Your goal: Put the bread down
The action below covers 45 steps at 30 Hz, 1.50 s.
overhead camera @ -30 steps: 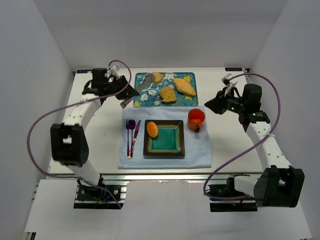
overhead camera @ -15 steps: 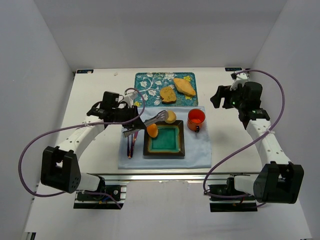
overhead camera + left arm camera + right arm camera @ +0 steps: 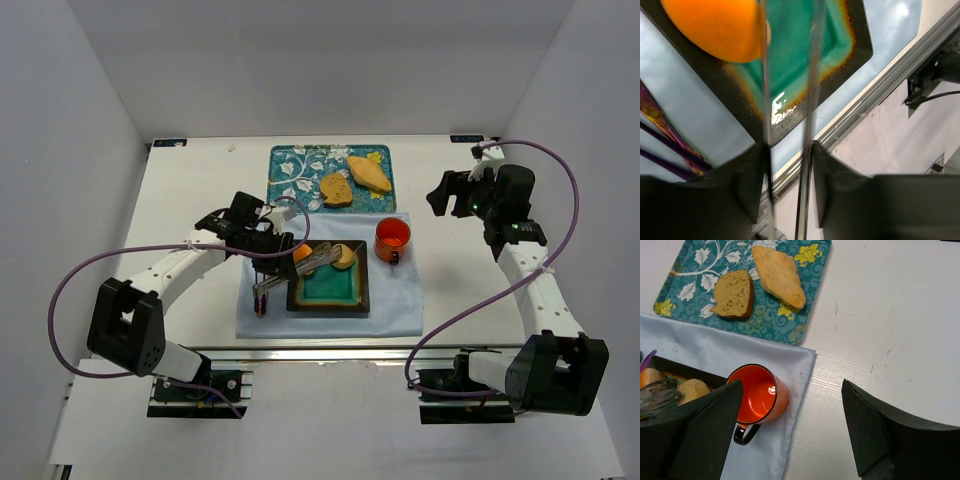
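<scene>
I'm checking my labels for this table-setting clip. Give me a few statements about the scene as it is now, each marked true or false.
1. The orange mug stands on the cloth, right of the plate in the top view. True.
2. Three bread pieces lie on the patterned tray. False: only two, a toast slice and a longer golden piece.
3. The left end effector holds tongs over the plate. True.
4. The right end effector grips a piece of bread. False: it is open and empty, off to the right of the tray.
5. The plate is bare. False: an orange roll and a small tan bun lie on it.
</scene>
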{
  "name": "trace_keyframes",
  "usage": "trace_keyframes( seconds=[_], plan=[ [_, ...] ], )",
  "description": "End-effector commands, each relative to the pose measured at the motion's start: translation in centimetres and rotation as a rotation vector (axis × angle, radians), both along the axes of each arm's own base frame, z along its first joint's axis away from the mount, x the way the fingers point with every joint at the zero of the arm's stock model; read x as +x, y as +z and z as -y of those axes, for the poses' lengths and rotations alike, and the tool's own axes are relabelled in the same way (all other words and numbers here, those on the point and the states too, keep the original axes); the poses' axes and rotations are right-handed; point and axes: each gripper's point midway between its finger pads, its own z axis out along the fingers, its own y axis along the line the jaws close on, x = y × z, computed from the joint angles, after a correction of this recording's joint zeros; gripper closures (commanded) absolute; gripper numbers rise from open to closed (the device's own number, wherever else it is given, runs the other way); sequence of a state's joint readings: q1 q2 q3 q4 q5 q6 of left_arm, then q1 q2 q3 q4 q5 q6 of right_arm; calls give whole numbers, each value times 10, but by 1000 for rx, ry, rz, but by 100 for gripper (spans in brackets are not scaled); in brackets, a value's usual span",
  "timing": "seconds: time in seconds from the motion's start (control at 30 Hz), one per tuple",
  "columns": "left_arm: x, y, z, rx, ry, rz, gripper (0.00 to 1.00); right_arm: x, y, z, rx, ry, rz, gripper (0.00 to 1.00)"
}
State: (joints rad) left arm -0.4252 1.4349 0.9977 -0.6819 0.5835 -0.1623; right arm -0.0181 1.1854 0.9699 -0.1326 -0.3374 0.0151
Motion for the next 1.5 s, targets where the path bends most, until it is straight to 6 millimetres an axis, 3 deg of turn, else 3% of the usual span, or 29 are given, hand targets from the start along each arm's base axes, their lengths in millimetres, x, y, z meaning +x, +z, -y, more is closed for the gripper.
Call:
trace_keyframes(
  seconds=[0.0,0.4,0.57,0.67,0.7,0.73,0.8,0.83,0.87,0.93,0.97,1.03,1.2,1.47],
  plan=[
    [6,17,0,20,-18,67,47,-4,10,-2,3,20,31,15],
    [56,79,10,-69,158,208,44,-12,8,-5,14,41,35,14],
    [103,103,6,-175,291,244,47,-14,8,-6,22,44,39,13],
    [141,104,-1,-196,393,233,47,-15,7,-7,29,47,42,13],
    [151,102,-3,-197,417,224,47,-15,6,-7,29,48,42,13],
    [166,85,-6,-188,452,178,47,-15,6,-7,32,48,43,13],
    [187,88,-3,-203,464,173,47,-16,6,-8,37,50,42,13],
    [198,65,0,-178,471,121,47,-16,7,-8,39,51,46,13],
    [212,76,3,-185,472,143,47,-17,6,-8,39,51,46,13],
    [225,51,2,-134,487,91,47,-17,8,-9,43,51,54,13],
    [234,58,2,-133,490,113,47,-17,7,-9,42,49,54,13],
    [242,53,2,-125,498,121,47,-18,8,-8,42,46,58,13],
    [250,36,7,-134,480,93,47,-19,4,-7,37,40,57,12],
    [225,20,22,-211,372,-6,47,-17,3,-8,39,42,51,12]
  ],
)
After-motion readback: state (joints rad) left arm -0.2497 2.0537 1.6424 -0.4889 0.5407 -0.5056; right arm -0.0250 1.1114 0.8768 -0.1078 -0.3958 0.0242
